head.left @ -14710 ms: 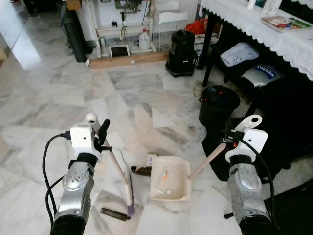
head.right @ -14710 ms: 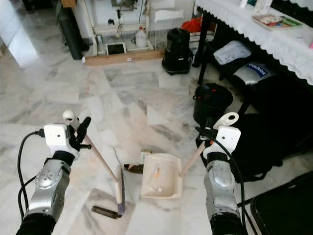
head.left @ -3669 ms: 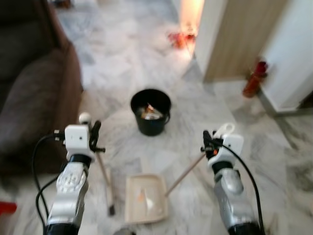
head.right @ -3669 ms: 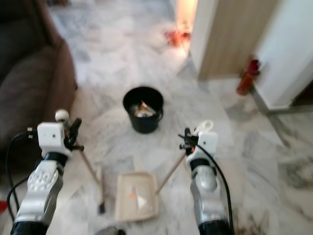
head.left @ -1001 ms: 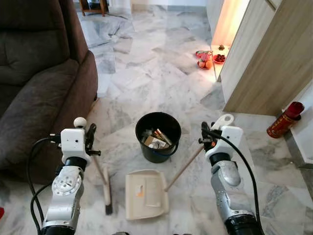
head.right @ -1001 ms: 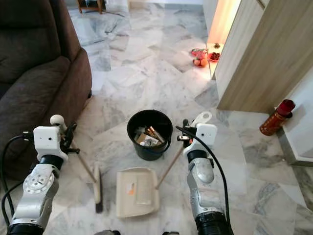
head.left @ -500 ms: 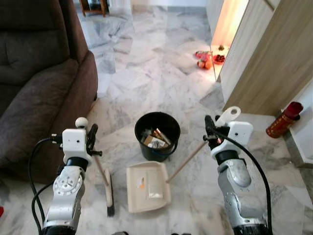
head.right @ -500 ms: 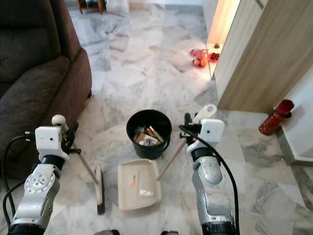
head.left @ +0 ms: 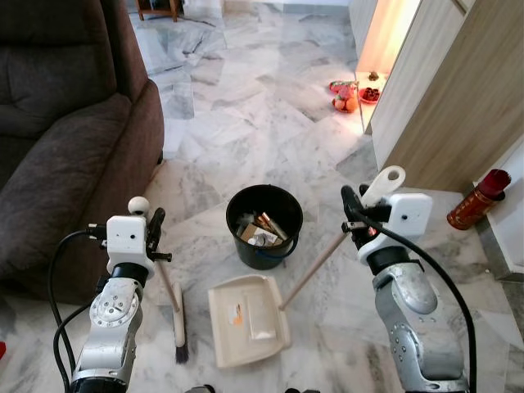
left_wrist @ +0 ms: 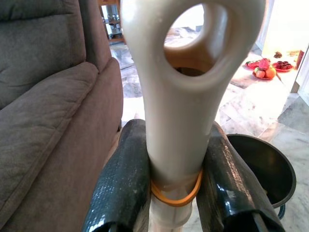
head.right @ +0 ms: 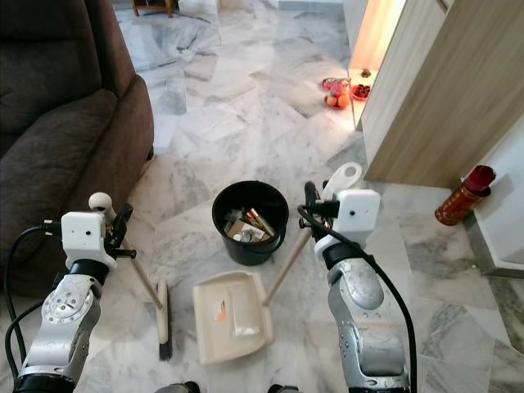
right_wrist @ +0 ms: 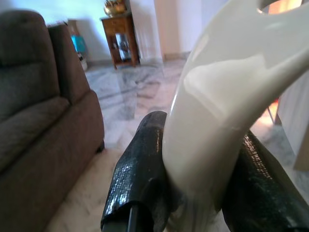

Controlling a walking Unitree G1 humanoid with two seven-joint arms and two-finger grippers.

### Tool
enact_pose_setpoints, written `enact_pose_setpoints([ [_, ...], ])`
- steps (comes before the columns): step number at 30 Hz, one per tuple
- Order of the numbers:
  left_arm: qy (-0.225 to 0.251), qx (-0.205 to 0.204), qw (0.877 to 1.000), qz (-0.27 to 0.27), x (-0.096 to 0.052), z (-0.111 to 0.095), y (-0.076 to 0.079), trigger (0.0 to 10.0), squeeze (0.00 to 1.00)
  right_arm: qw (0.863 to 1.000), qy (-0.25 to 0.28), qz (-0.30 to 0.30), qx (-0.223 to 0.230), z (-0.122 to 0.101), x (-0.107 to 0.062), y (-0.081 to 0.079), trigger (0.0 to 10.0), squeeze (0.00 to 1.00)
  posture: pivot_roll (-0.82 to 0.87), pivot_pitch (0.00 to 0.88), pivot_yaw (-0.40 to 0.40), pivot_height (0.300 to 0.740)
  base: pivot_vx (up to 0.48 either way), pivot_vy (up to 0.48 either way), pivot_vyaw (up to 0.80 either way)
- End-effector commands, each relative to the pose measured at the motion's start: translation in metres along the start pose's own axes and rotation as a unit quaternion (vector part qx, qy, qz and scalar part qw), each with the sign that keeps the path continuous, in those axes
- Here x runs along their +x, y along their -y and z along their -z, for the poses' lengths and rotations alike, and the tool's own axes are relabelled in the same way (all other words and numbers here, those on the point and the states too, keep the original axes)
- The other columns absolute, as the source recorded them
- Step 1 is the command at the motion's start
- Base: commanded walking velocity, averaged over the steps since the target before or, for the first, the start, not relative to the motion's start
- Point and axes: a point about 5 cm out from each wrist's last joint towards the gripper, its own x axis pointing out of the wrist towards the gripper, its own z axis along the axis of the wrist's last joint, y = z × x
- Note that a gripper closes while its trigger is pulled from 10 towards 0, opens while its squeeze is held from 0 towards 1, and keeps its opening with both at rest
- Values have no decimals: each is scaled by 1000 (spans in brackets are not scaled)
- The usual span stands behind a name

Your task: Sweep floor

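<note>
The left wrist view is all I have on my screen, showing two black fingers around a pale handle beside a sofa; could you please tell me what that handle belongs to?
Observer: It is the brush; the left gripper grips its handle top, and the bristle head hangs low by the floor.
Operator: Thank you. What is the other arm doing?
Observer: The right gripper holds the dustpan by its long handle.
Operator: Is anything in the pan?
Observer: Yes, a few small scraps lie in it, and it sits just in front of the black bucket.
</note>
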Motion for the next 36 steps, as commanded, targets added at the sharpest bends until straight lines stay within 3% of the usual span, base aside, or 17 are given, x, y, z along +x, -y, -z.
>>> enact_pose_setpoints([
  [1,10,5,1000,4,0,-2,0,10000,0,999,40,-11,9,-21,1,-5,10000,0,121,187,-1,740,0,0,0],
  [8,9,3,1000,5,0,-2,0,10000,0,996,80,-29,34,-54,8,-13,10000,0,120,191,-1,740,0,0,0],
  [20,10,3,1000,6,0,-2,1,10000,0,995,88,-30,25,-78,11,-13,10000,0,119,186,0,740,0,0,0],
  [36,16,-3,1000,10,1,-4,3,10000,0,990,127,-32,56,-110,19,-16,10000,0,119,167,0,740,0,0,0],
])
